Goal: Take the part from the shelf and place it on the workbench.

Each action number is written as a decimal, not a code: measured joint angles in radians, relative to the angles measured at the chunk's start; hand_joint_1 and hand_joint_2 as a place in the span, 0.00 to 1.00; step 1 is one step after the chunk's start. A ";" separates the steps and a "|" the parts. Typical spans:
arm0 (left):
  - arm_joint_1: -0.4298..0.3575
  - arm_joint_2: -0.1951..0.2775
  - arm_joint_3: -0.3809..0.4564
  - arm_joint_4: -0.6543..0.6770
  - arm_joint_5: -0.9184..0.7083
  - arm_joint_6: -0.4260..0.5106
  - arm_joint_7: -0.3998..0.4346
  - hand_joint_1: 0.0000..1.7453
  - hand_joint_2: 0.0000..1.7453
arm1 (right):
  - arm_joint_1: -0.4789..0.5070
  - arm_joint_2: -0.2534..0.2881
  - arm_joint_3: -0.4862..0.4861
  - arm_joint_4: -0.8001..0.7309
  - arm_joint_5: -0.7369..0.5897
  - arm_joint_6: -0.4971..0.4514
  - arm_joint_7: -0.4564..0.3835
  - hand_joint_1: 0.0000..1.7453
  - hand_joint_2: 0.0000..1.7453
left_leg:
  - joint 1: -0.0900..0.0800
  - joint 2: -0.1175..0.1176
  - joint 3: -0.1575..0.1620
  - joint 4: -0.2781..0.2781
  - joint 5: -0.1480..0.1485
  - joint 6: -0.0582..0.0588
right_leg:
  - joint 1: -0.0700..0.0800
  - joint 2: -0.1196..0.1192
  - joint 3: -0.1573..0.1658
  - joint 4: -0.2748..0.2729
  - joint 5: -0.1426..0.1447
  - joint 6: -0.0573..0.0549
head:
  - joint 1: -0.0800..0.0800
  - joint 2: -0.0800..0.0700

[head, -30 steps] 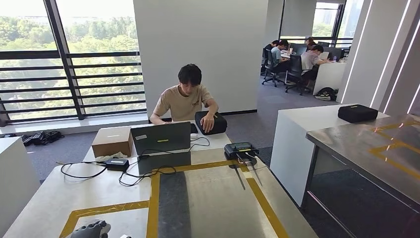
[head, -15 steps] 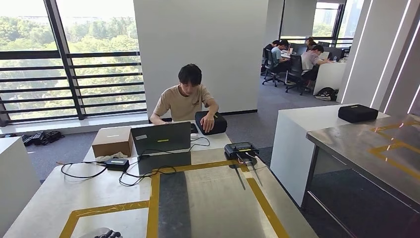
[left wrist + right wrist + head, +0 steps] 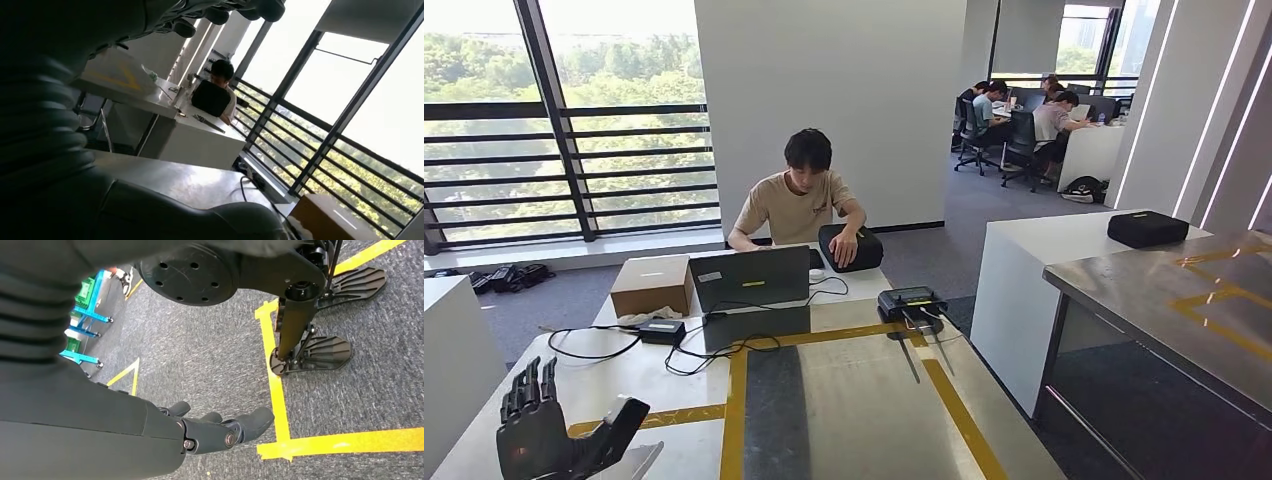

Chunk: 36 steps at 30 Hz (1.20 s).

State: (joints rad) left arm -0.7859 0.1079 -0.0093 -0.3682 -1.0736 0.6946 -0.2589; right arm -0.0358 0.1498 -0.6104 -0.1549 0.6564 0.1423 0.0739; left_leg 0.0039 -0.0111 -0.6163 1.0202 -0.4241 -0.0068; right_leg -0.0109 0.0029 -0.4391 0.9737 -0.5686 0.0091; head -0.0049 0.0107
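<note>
- Left hand (image 3: 544,432) is up over the workbench's (image 3: 854,400) near left corner, fingers spread and upright, palm bare, grasping nothing.
- A pale flat part (image 3: 629,465) lies on the workbench just beside that hand, at the near edge.
- Right hand (image 3: 220,427) hangs over grey carpet (image 3: 210,355), fingers loosely extended, nothing in it.

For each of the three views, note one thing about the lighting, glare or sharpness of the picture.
Head view: even daylight, sharp, with sheen on the steel workbench. Left wrist view: strongly backlit; the window is blown out white and the left hand is a dark, soft silhouette. Right wrist view: evenly lit carpet, yellow floor tape crisp, right hand slightly soft.
</note>
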 joint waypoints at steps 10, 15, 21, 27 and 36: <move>-0.129 -0.012 0.235 -0.236 0.247 0.005 -0.410 0.00 0.00 | 0.002 0.007 -0.008 0.000 -0.001 -0.005 -0.019 0.00 0.00 | 0.000 0.001 0.000 0.000 0.000 0.000 | 0.000 0.001 0.000 0.000 0.000 0.000 | 0.000 0.000; -0.003 -0.019 0.219 -0.516 0.422 0.005 -0.436 0.00 0.00 | 0.002 0.013 -0.016 0.000 -0.002 -0.003 -0.019 0.00 0.00 | -0.009 0.003 0.001 0.004 -0.007 0.009 | -0.008 0.002 0.002 -0.003 -0.002 0.007 | -0.001 0.000; 0.299 -0.058 0.164 -1.008 0.447 0.004 -0.441 0.00 0.00 | 0.003 0.018 -0.027 0.000 -0.014 -0.003 -0.021 0.00 0.00 | -0.003 0.011 0.007 -0.012 -0.003 0.025 | -0.010 0.003 -0.026 0.064 -0.051 0.020 | 0.000 0.000; 0.514 -0.103 0.103 -1.371 0.367 0.004 -0.441 0.00 0.00 | 0.006 0.015 -0.040 0.000 -0.018 -0.008 -0.033 0.00 0.00 | -0.001 0.015 0.003 -0.002 -0.007 0.027 | -0.012 0.001 -0.136 0.241 -0.069 0.022 | 0.003 0.000; 0.654 -0.129 0.034 -1.669 0.248 0.003 -0.440 0.00 0.00 | 0.003 0.011 -0.043 0.000 -0.011 -0.008 -0.034 0.00 0.00 | 0.002 0.005 -0.034 0.060 -0.040 -0.030 | -0.012 0.001 -0.091 0.061 0.041 -0.031 | -0.001 0.000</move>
State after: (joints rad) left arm -0.1318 -0.0209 0.0250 -2.0368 -0.8259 0.6974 -0.6992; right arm -0.0330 0.1613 -0.6538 -0.1545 0.6455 0.1344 0.0399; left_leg 0.0063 -0.0058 -0.6505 1.0799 -0.4638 -0.0369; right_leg -0.0227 0.0041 -0.5304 1.0347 -0.5273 -0.0222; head -0.0062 0.0107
